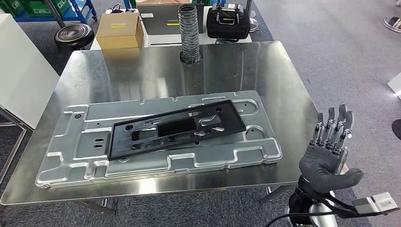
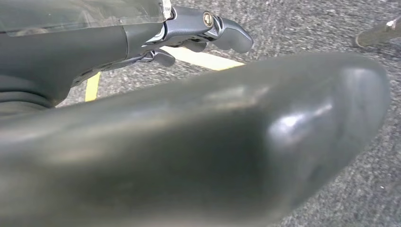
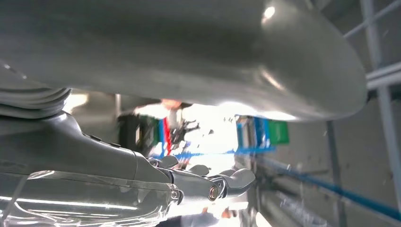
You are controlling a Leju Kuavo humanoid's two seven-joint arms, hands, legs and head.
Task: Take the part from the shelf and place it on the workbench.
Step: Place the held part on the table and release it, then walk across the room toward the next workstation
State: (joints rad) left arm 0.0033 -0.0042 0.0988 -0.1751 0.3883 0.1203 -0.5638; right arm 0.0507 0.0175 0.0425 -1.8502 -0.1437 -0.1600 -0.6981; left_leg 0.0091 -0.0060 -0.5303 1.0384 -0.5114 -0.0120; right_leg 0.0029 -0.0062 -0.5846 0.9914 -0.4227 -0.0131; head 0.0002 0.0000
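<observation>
Black plastic frame part, long and flat with rectangular cut-outs (image 1: 175, 128): lies at a slight angle on top of a large stamped grey sheet-metal panel (image 1: 71, 161), which rests flat on the polished stainless-steel workbench (image 1: 142, 71).

Right hand (image 1: 329, 151): raised beside the workbench's right edge, well apart from the part, fingers upright and spread, thumb out to the side, holding nothing. Right wrist view agrees, with thumb and fingers apart and nothing between them.

Left hand (image 2: 198, 142): hangs over grey carpet; thumb looms large, darker fingers (image 2: 213, 30) extended beyond it with nothing in them. Judged spread and empty.

Other items: coiled silvery-grey ribbed hose standing upright at the workbench's far edge (image 1: 190, 33); brown cardboard box (image 1: 119, 29) and black carry case (image 1: 228, 21) on surfaces behind.

Step in hand, as judged: placement appears complete, the part already on the workbench. Next move calls only for lowering the right arm away without brushing the panel's corner.
</observation>
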